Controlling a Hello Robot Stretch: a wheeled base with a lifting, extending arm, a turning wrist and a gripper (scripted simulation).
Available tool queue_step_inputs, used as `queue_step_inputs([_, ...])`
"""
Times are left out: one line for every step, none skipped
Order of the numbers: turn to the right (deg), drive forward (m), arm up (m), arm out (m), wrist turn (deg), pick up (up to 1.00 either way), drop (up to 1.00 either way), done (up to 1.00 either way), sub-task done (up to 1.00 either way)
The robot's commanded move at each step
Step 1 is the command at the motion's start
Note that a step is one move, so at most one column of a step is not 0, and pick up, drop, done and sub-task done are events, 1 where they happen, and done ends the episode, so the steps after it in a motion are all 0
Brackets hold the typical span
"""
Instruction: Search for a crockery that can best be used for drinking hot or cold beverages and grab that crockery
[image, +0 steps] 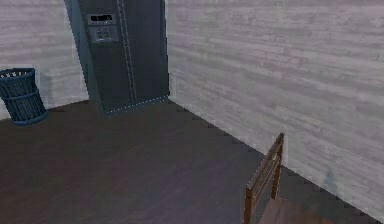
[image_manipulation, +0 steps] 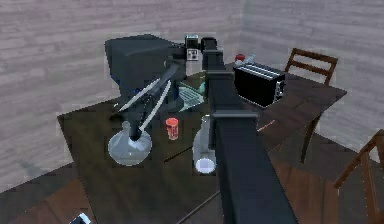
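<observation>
In the arm side view a dark wooden table carries several small things. A small red cup-like thing stands near its middle. A pale grey cylinder stands beside the arm, partly hidden by it. A round clear dish sits to the left. The arm rises over the table, and the gripper reaches left and down, its thin fingers above the dish. With these things on the table behind it, I cannot tell whether it holds anything.
A black toaster, a big dark box and a greenish thing stand at the table's far side. Wooden chairs flank it. The forward view has a dark fridge, a bin, a chair and open floor.
</observation>
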Motion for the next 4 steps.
queue_step_inputs([0.0,0.0,0.0,0.0,45.0,0.0,0.0,0.0,0.0])
queue_step_inputs([0.0,0.0,0.0,0.0,45.0,0.0,0.0,0.0,0.0])
queue_step_inputs([0.0,0.0,0.0,0.0,24.0,0.0,0.0,0.0,0.0])
queue_step_inputs([0.0,0.0,-0.22,0.0,0.0,0.0,0.0,0.0,0.0])
